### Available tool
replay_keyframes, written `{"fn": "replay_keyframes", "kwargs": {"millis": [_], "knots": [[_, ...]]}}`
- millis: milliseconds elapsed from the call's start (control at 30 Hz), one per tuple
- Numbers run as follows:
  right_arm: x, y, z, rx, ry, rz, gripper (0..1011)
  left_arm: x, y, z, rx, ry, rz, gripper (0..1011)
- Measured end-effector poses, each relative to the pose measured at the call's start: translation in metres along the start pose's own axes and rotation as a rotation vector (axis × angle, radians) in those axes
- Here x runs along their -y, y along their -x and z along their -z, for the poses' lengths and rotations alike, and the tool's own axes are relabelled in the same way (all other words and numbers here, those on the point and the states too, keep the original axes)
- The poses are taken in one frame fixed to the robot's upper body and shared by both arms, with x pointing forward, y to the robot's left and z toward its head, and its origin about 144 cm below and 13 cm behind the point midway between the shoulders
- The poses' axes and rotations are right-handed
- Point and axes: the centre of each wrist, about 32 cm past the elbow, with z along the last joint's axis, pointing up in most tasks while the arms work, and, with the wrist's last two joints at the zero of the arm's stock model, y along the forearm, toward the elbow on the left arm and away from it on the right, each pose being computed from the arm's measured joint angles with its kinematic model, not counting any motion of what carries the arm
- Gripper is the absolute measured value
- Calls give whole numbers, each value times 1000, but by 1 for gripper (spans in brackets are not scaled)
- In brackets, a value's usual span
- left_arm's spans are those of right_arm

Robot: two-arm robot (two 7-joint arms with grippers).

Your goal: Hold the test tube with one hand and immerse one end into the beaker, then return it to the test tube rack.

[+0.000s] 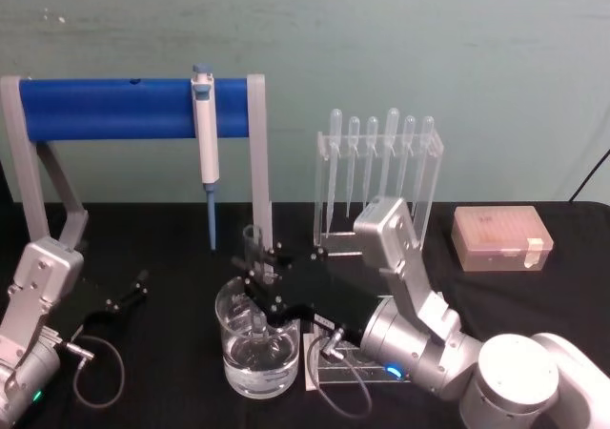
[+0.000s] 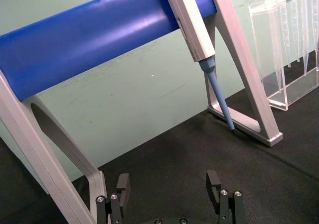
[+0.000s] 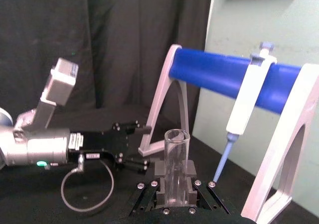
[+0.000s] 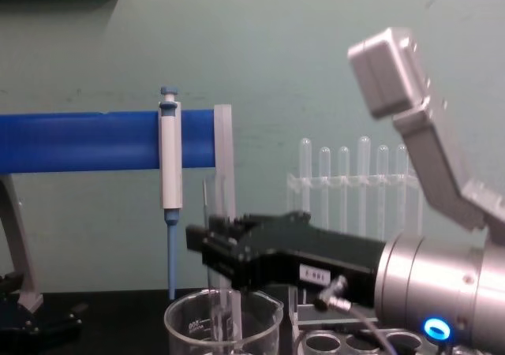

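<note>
My right gripper is shut on the test tube, a clear glass tube held upright with its open rim on top. The tube's round lower end sits inside the beaker, a wide clear glass with some clear liquid at the bottom. In the chest view the right gripper hovers just above the beaker, and the test tube runs down into it. The right wrist view has the test tube clamped between the fingers. My left gripper rests open at the left, its fingers spread over the black cloth.
A blue bar stand carries a hanging white pipette just behind the beaker. A clear rack of plastic pipettes stands at the back, a peach tip box at right. A clear tube rack lies under my right arm.
</note>
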Motion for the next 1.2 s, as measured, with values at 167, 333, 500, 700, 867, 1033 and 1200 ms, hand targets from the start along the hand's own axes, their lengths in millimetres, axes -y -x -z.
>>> {"fn": "replay_keyframes", "kwargs": {"millis": [167, 333, 500, 700, 867, 1033, 1200], "knots": [[3, -5, -25, 0, -30, -10, 227, 0, 0, 0, 0, 0, 0, 1000], [9, -10, -45, -13, -53, -16, 227, 0, 0, 0, 0, 0, 0, 1000], [22, -18, -63, -31, -90, -11, 227, 0, 0, 0, 0, 0, 0, 1000], [46, -27, -81, 2, -110, 17, 227, 0, 0, 0, 0, 0, 0, 1000], [70, -37, -84, 21, -99, 75, 227, 0, 0, 0, 0, 0, 0, 1000], [89, -42, -78, 30, -80, 124, 227, 0, 0, 0, 0, 0, 0, 1000], [101, -39, -65, 28, -57, 163, 227, 0, 0, 0, 0, 0, 0, 1000]]}}
